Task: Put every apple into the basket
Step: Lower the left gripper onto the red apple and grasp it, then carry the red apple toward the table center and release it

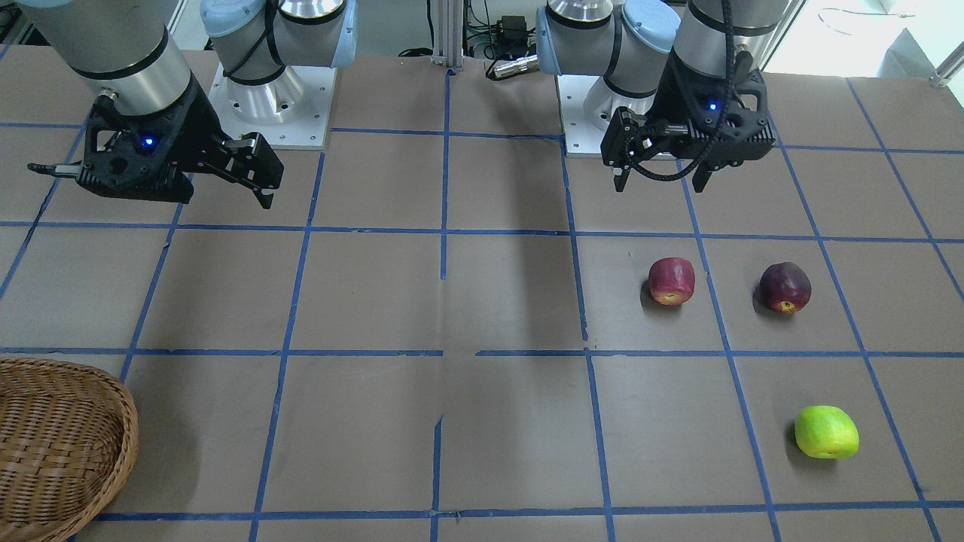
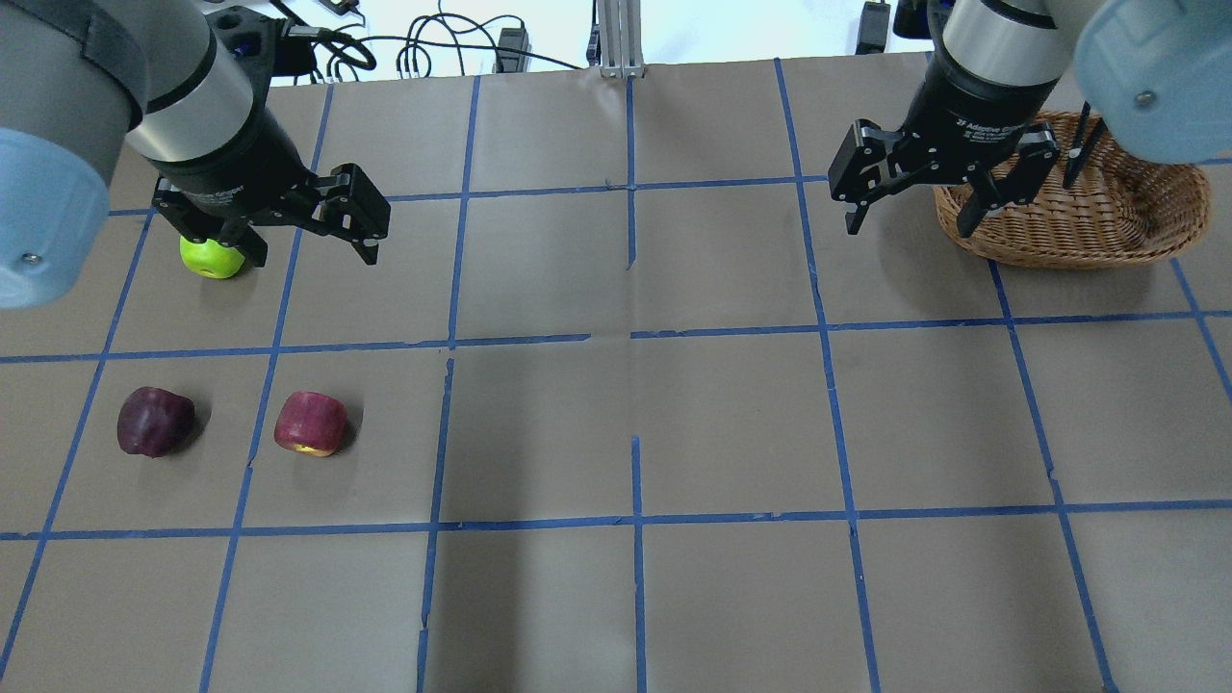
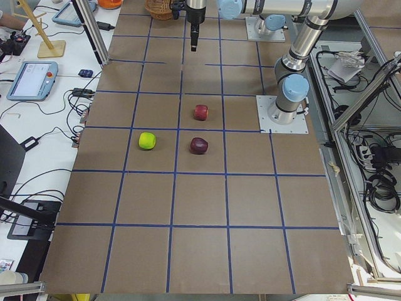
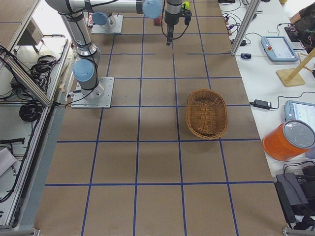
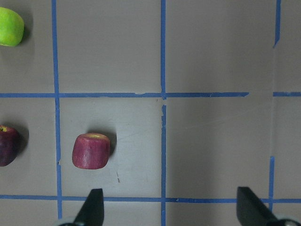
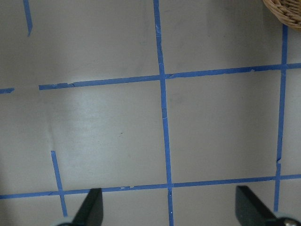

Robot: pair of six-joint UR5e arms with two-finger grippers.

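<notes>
Three apples lie on the table on my left side: a red one, a dark maroon one and a lime green one. My left gripper is open and empty, raised above the table; in the overhead view it hangs over the green apple. The wicker basket stands on my right side and holds nothing. My right gripper is open and empty, raised beside the basket.
Brown table paper with a grid of blue tape lines. The arm bases stand at the robot's edge. Tablets, cables and an orange container lie along the operators' side.
</notes>
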